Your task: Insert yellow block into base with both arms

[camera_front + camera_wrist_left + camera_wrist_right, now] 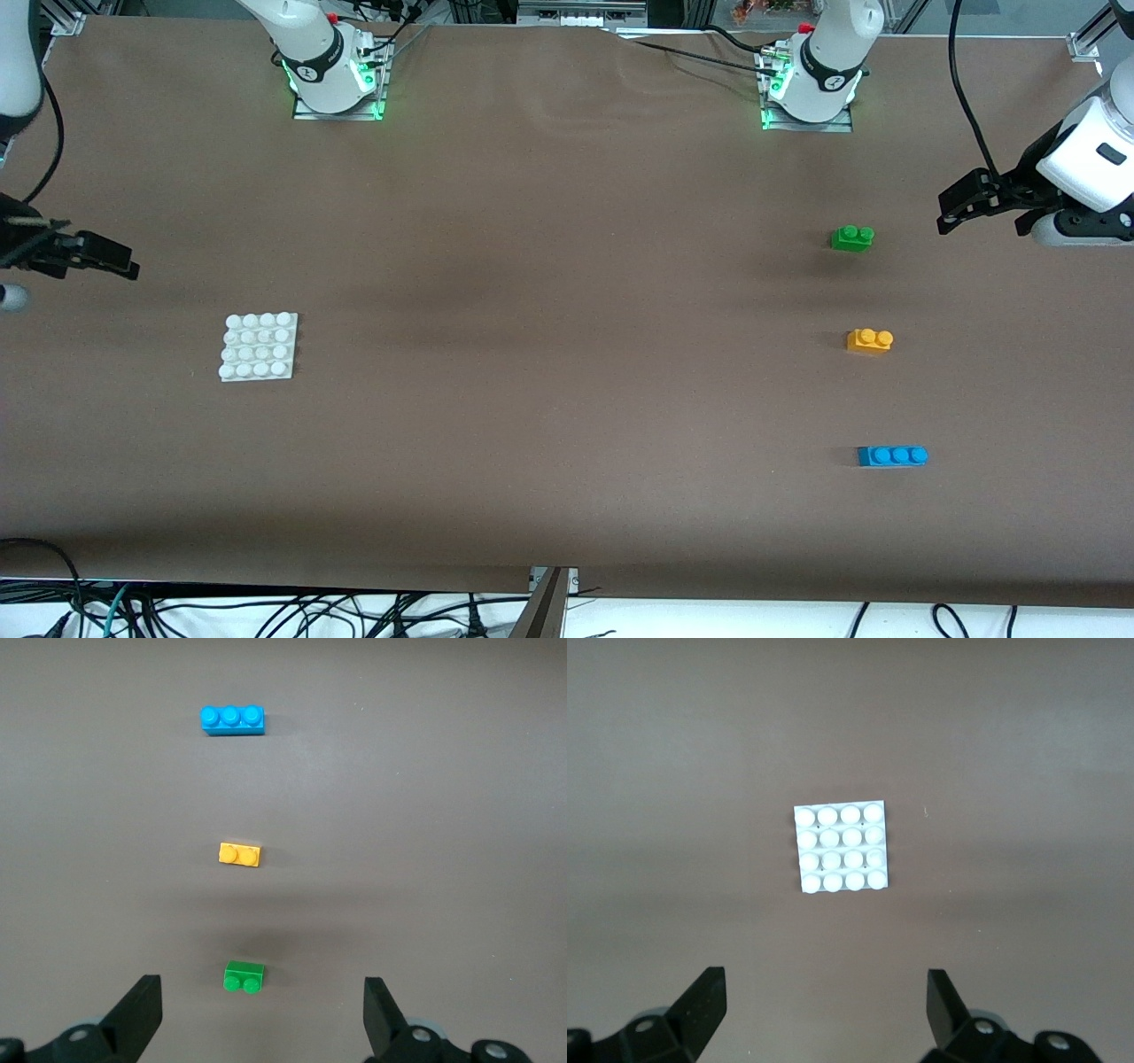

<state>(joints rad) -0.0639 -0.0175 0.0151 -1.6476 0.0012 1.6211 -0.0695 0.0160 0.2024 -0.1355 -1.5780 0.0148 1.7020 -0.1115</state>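
Observation:
The yellow block (870,340) (240,854), a two-stud brick, lies on the brown table at the left arm's end, between a green brick and a blue one. The white studded base (259,346) (841,849) lies flat at the right arm's end. My left gripper (946,213) (260,981) hangs open and empty above the table near the green brick, well clear of the yellow block. My right gripper (124,263) (824,974) hangs open and empty above the table beside the base, touching nothing.
A green two-stud brick (852,237) (244,977) lies farther from the front camera than the yellow block. A blue three-stud brick (892,455) (231,719) lies nearer to it. The two arm bases (335,84) (811,89) stand along the table's back edge.

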